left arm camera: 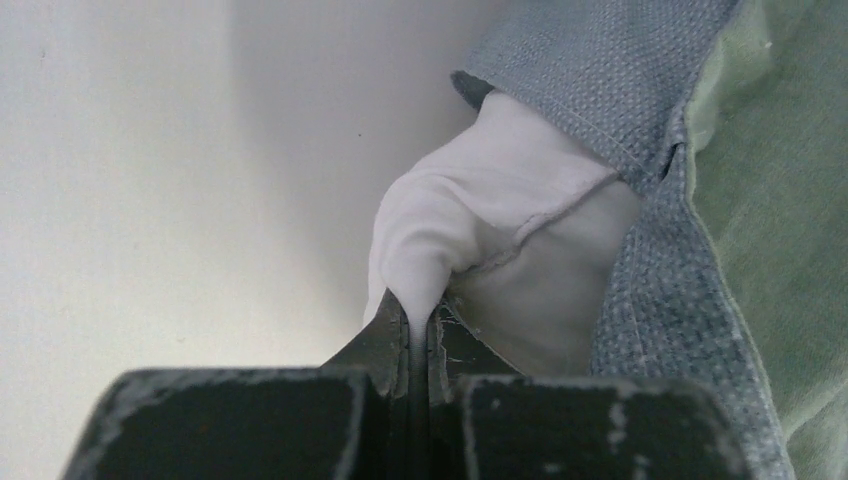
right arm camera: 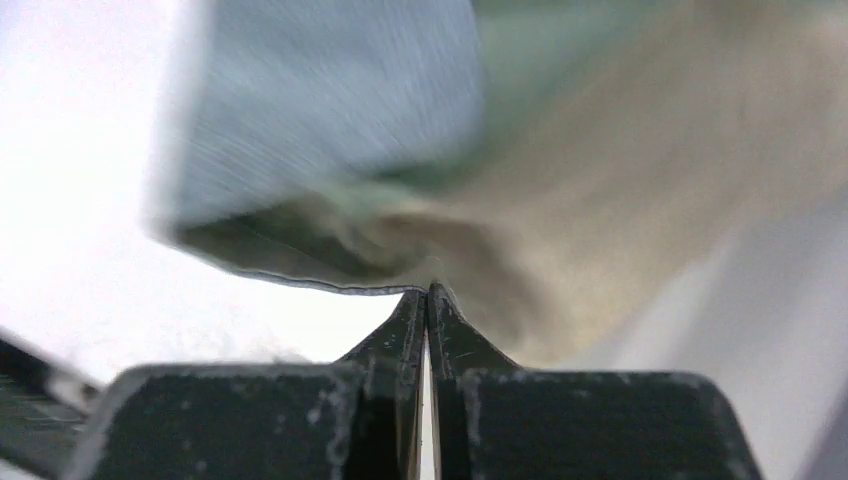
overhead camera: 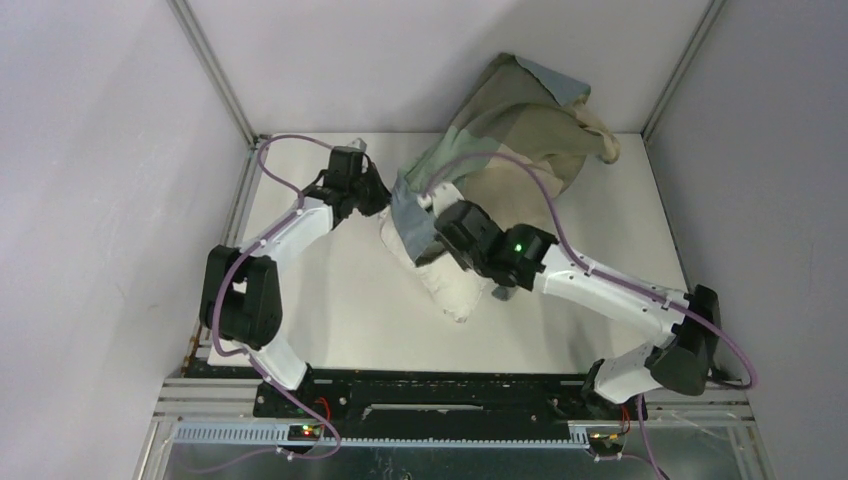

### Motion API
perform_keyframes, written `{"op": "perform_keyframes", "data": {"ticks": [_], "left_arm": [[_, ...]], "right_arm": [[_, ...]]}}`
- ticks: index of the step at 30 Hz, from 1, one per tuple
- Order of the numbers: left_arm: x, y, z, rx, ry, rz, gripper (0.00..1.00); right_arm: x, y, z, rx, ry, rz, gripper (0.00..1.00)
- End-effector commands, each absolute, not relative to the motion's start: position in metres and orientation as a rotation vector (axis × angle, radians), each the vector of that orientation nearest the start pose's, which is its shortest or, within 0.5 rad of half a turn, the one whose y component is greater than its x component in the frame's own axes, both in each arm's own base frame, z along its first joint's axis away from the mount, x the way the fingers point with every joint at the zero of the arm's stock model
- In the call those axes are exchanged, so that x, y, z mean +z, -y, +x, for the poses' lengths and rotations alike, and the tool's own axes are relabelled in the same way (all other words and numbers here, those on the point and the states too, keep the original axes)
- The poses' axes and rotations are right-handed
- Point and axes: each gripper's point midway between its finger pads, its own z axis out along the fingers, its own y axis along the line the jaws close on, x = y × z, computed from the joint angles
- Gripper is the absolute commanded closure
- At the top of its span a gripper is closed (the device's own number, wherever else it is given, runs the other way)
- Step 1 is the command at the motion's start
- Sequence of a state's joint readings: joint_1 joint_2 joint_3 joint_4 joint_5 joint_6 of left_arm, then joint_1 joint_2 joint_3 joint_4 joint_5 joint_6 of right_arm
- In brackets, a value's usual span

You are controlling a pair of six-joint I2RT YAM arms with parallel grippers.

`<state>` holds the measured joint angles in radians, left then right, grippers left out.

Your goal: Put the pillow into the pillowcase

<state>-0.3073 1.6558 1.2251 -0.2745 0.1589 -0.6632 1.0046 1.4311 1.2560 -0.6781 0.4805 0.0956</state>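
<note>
A plump white pillow [overhead camera: 445, 280] lies near the middle of a white table [overhead camera: 340, 300], its far end inside a wrinkled green, tan and blue-grey pillowcase [overhead camera: 510, 130] and its near end sticking out. The left gripper [left arm camera: 420, 305] is fully closed, pinching a corner of the pillow just beside the pillowcase's opening. The right gripper [right arm camera: 430, 292] is closed on the pillowcase's hem, though that close-up view is blurred.

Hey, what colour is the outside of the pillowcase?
Mostly green and tan, with some blue-grey; the pillowcase weave shows best in the left wrist view.
</note>
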Motion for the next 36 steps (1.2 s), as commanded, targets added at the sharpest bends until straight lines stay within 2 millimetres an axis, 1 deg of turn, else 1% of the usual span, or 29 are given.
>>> {"op": "perform_keyframes", "data": {"ticks": [1,2,3,4,5,6,7,10,13,14,16,17,18,19,20,22,24,26,27,30,31,33,34,36], "left_arm": [[0.166,0.193,0.438,-0.707,-2.233,-0.357,1.0],[0.166,0.194,0.439,-0.709,-2.219,-0.372,1.0],[0.169,0.197,0.441,-0.718,-2.206,-0.387,1.0],[0.172,0.197,0.442,-0.725,-2.194,-0.407,1.0],[0.175,0.197,0.443,-0.728,-2.18,-0.426,1.0],[0.178,0.195,0.445,-0.73,-2.165,-0.447,1.0],[0.182,0.194,0.446,-0.729,-2.151,-0.462,1.0],[0.191,0.191,0.45,-0.725,-2.129,-0.475,1.0],[0.195,0.186,0.456,-0.705,-2.15,-0.456,1.0],[0.196,0.18,0.458,-0.686,-2.157,-0.458,0.91],[0.199,0.165,0.461,-0.65,-2.162,-0.476,0.6],[0.201,0.155,0.462,-0.635,-2.16,-0.492,0.44],[0.203,0.145,0.462,-0.618,-2.155,-0.505,0.32],[0.205,0.135,0.46,-0.6,-2.148,-0.516,0.25],[0.214,0.124,0.457,-0.581,-2.129,-0.526,0.2],[0.222,0.106,0.446,-0.528,-2.105,-0.539,0.12],[0.223,0.094,0.433,-0.494,-2.095,-0.54,0.04],[0.219,0.088,0.416,-0.468,-2.102,-0.533,0.01],[0.21,0.087,0.406,-0.466,-2.113,-0.536,0.01],[0.193,0.097,0.376,-0.518,-2.13,-0.518,0.01],[0.185,0.105,0.364,-0.541,-2.14,-0.498,0.01],[0.174,0.124,0.342,-0.608,-2.16,-0.464,0.01],[0.168,0.134,0.333,-0.643,-2.171,-0.452,0.01],[0.158,0.157,0.313,-0.734,-2.194,-0.428,0.01]], "right_arm": [[0.312,-0.361,0.229,0.441,-1.979,-0.784,1.0],[0.323,-0.391,0.206,0.561,-1.954,-0.861,1.0],[0.333,-0.415,0.19,0.641,-1.931,-0.913,1.0],[0.336,-0.432,0.181,0.677,-1.927,-0.951,1.0],[0.336,-0.444,0.179,0.691,-1.934,-0.975,1.0],[0.333,-0.45,0.183,0.687,-1.95,-0.976,1.0],[0.326,-0.452,0.19,0.677,-1.974,-0.974,1.0],[0.305,-0.449,0.222,0.718,-2.052,-0.918,1.0],[0.287,-0.436,0.258,0.767,-2.139,-0.836,1.0],[0.286,-0.433,0.268,0.785,-2.15,-0.816,1.0],[0.285,-0.426,0.291,0.821,-2.17,-0.751,1.0],[0.285,-0.419,0.308,0.836,-2.179,-0.702,1.0],[0.284,-0.415,0.32,0.851,-2.193,-0.662,1.0],[0.283,-0.409,0.333,0.862,-2.204,-0.617,1.0],[0.281,-0.402,0.347,0.868,-2.217,-0.569,1.0],[0.277,-0.387,0.37,0.878,-2.238,-0.478,1.0],[0.279,-0.374,0.384,0.922,-2.241,-0.416,1.0],[0.287,-0.362,0.391,0.956,-2.212,-0.374,1.0],[0.291,-0.356,0.394,0.951,-2.198,-0.362,1.0],[0.3,-0.332,0.406,0.9,-2.174,-0.304,1.0],[0.301,-0.32,0.414,0.883,-2.173,-0.262,1.0],[0.296,-0.296,0.431,0.823,-2.19,-0.174,1.0],[0.29,-0.281,0.443,0.754,-2.202,-0.119,1.0],[0.27,-0.262,0.459,0.613,-2.249,-0.069,1.0]]}}
